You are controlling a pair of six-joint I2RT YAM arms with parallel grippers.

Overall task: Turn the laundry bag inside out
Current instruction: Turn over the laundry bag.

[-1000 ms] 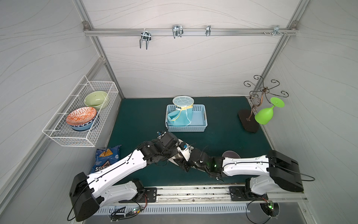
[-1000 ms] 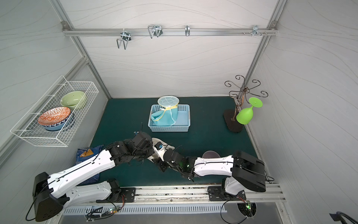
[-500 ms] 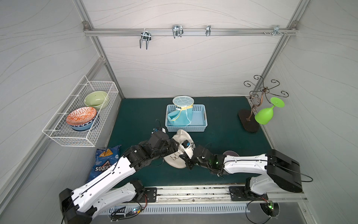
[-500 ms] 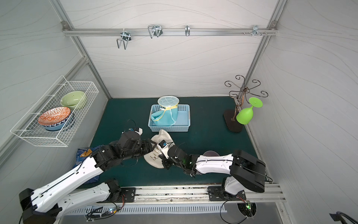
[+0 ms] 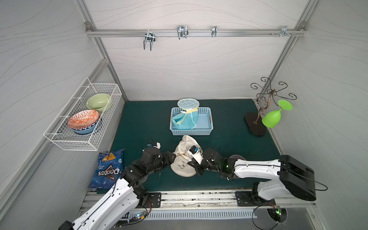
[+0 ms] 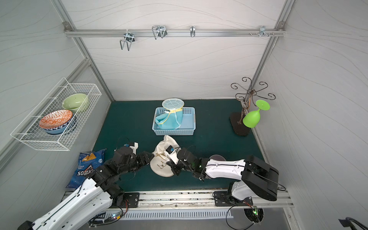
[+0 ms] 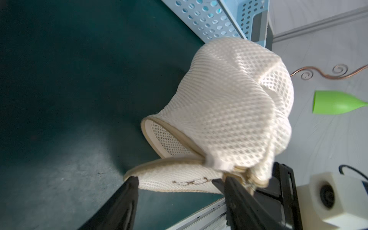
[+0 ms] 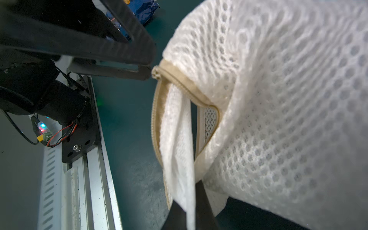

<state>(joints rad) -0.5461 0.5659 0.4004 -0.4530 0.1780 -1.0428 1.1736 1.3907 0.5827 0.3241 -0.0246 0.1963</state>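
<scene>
Lower centre in both top views, the bag (image 5: 184,159) lies crumpled on the tabletop (image 5: 229,143), just below the basket (image 5: 209,127). The right tool (image 5: 193,166) seems clamped on its zipper edge. The left tool (image 5: 172,157) is spread apart at its left rim.

It was a robot lab booth: white wall panels (image 5: 189,65), metal frame (image 5: 101,53), hook rail (image 5: 239,32) at top, arms (image 5: 256,171) on a bottom track (image 5: 199,199).
</scene>
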